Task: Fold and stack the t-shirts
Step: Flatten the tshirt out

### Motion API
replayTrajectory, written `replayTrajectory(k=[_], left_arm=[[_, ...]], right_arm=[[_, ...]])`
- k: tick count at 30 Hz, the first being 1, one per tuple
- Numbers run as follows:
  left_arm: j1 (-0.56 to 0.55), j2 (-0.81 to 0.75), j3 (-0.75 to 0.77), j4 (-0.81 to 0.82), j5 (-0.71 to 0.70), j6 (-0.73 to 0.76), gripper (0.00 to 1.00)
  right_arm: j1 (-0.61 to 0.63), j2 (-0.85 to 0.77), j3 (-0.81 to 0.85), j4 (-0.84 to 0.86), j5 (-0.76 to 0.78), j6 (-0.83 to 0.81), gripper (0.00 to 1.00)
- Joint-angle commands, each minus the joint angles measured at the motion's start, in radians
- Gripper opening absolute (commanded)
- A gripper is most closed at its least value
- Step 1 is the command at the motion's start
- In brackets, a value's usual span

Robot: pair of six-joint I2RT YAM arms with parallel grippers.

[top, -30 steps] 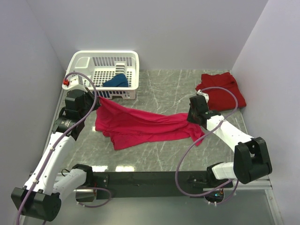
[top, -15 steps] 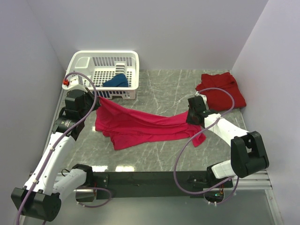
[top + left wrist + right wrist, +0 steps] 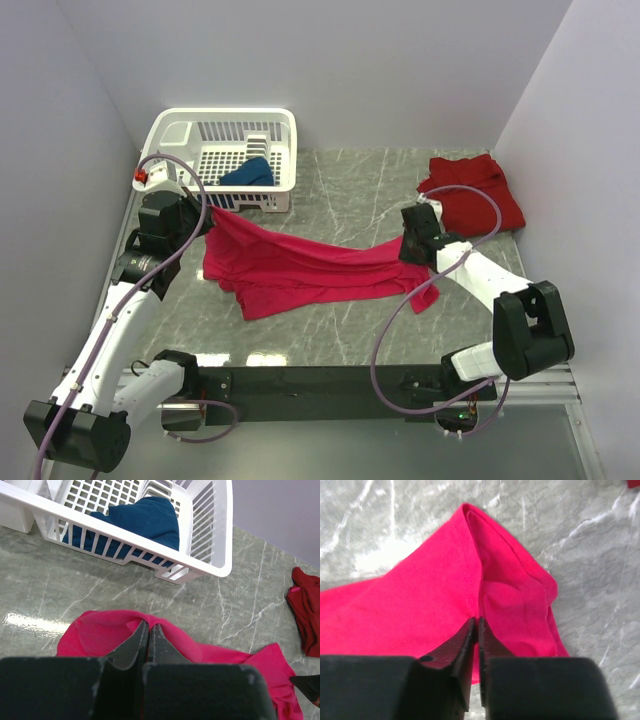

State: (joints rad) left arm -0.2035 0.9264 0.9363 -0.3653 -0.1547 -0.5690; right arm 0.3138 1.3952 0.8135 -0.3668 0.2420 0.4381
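Observation:
A magenta t-shirt (image 3: 300, 265) lies stretched across the table between both arms. My left gripper (image 3: 212, 215) is shut on its left end near the basket; in the left wrist view the jaws (image 3: 149, 625) pinch a raised fold of magenta cloth (image 3: 95, 632). My right gripper (image 3: 408, 252) sits on the shirt's right end, and its jaws (image 3: 476, 621) are closed on a fold of the magenta cloth (image 3: 420, 605). A darker red t-shirt (image 3: 475, 195) lies crumpled at the far right. A dark blue t-shirt (image 3: 248, 174) is bunched inside the basket.
The white lattice basket (image 3: 225, 115) stands at the far left against the back wall, close to my left gripper; its corner (image 3: 220, 570) shows in the left wrist view. Walls close in the table on the left, back and right.
The right arm's gripper has shifted slightly at the shirt's right end. The left arm and the cloth on its side have not moved.

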Motion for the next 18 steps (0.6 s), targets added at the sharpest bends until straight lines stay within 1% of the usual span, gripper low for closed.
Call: replayTrajectory(k=[1, 2, 12, 18], left_arm=[[0.006, -0.02, 0.03, 0.02, -0.005, 0.004, 0.0], [0.004, -0.018, 0.03, 0.022, -0.005, 0.004, 0.01], [0.004, -0.015, 0.033, 0.02, -0.016, 0.004, 0.01], [0.004, -0.041, 0.041, 0.017, -0.051, 0.004, 0.0]], right_arm=[[-0.007, -0.051, 0.056, -0.006, 0.043, -0.018, 0.05], [-0.008, -0.058, 0.061, -0.011, 0.045, -0.022, 0.01], [-0.009, -0.122, 0.165, -0.092, 0.111, -0.062, 0.0], [-0.007, -0.231, 0.208, -0.101, 0.111, -0.102, 0.0]])
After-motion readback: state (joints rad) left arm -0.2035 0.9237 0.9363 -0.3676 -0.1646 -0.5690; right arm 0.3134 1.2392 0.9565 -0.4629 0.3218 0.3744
